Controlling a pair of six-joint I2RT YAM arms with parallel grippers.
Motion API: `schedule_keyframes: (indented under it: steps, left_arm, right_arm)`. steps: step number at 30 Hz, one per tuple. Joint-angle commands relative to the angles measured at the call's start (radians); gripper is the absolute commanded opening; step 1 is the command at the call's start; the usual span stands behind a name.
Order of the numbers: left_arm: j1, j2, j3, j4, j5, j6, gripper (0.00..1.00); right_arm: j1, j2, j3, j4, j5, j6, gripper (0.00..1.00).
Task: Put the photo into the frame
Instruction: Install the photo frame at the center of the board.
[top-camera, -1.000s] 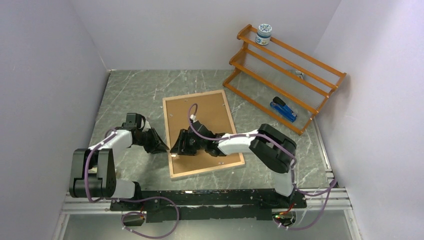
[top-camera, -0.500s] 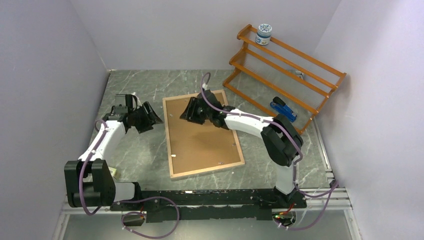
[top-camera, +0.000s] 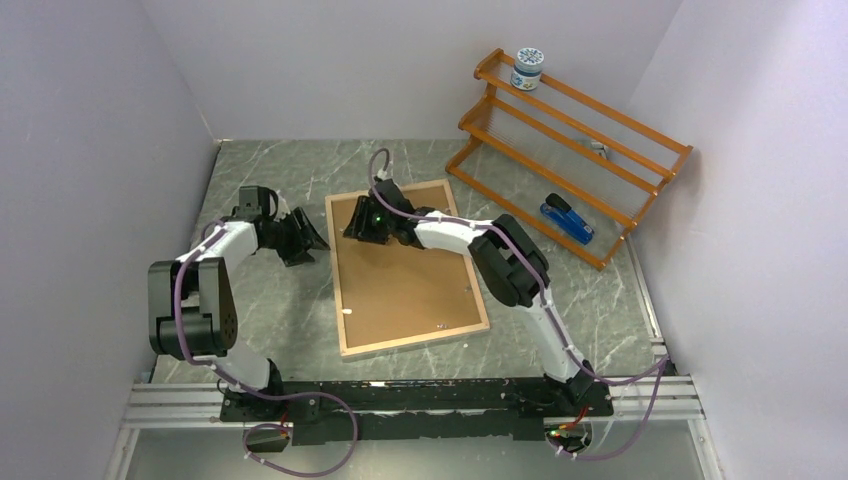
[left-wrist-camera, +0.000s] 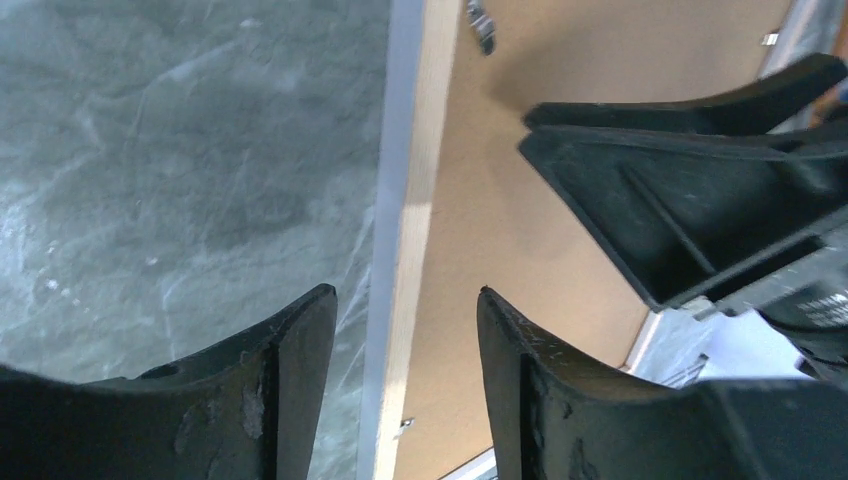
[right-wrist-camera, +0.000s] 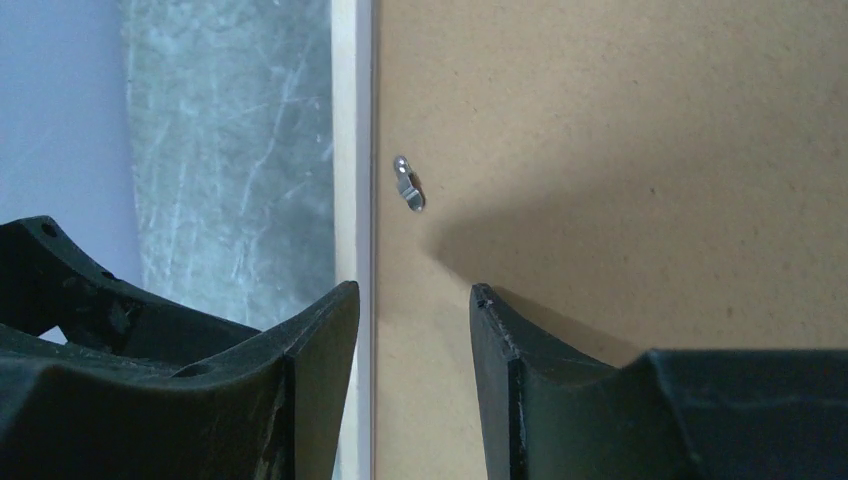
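The frame (top-camera: 337, 285) lies face down on the table, its light wood back rim up. A brown hardboard backing panel (top-camera: 410, 275) fills it. The photo is hidden. My left gripper (top-camera: 318, 240) is open just outside the frame's left rim near the far corner; in the left wrist view (left-wrist-camera: 404, 291) its jaws straddle the rim (left-wrist-camera: 412, 180). My right gripper (top-camera: 352, 227) is open over the far left corner; in the right wrist view (right-wrist-camera: 414, 288) it is low over the rim (right-wrist-camera: 345, 150) and the backing (right-wrist-camera: 620, 120), near a small metal tab (right-wrist-camera: 408, 186).
An orange wooden rack (top-camera: 570, 140) stands at the back right, with a jar (top-camera: 527, 69) on its top shelf and a blue stapler (top-camera: 567, 219) low down. Walls close in on the left, back and right.
My right gripper has moved from the frame's near left part up to its far left corner. My left gripper has moved farther along the left rim. The frame has not moved.
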Motion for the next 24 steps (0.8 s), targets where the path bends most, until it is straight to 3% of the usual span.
schedule_keyframes:
  steps: [1,11,18,24]
  left_arm:
    - [0.011,0.006,0.011,0.122,0.128,-0.012,0.58]
    - [0.018,0.148,-0.005,0.187,0.180,0.015,0.42]
    - [0.019,0.183,-0.012,0.190,0.180,0.032,0.33]
    - [0.019,0.200,-0.007,0.170,0.170,0.052,0.30]
  right_arm:
    - [-0.005,0.021,0.085,0.094,0.037,-0.055,0.49]
    - [-0.025,0.172,0.236,0.059,-0.043,-0.078,0.48]
    - [-0.032,0.171,0.190,0.066,-0.128,-0.106,0.45]
    - [-0.037,0.210,0.220,0.059,-0.224,-0.127,0.37]
